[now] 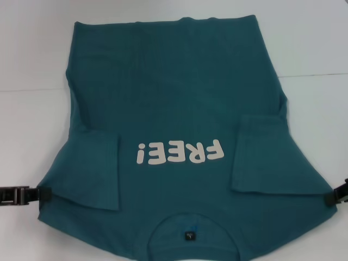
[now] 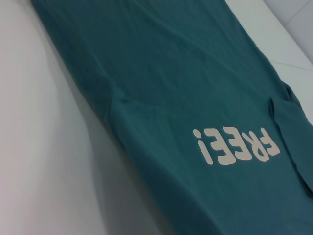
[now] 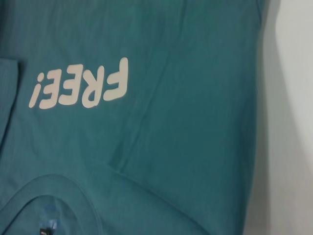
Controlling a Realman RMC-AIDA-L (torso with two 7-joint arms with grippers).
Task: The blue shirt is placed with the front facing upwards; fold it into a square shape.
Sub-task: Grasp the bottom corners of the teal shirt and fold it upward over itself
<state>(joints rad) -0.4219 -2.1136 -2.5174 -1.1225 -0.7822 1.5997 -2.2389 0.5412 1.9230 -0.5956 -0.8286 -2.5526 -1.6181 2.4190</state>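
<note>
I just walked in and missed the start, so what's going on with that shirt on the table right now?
A two-armed robot is folding the blue shirt, which lies face up on a white table with its collar nearest the robot. Both short sleeves are already folded inward over the front, on either side of the FREE! print. The left gripper and right gripper sit low at the shirt's outer edges near the shoulders. The body of the shirt is not yet folded into a square.

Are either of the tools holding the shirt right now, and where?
Yes, both are. The left tool and right tool each meet a shoulder-side edge of the blue shirt, and grip it there.
</note>
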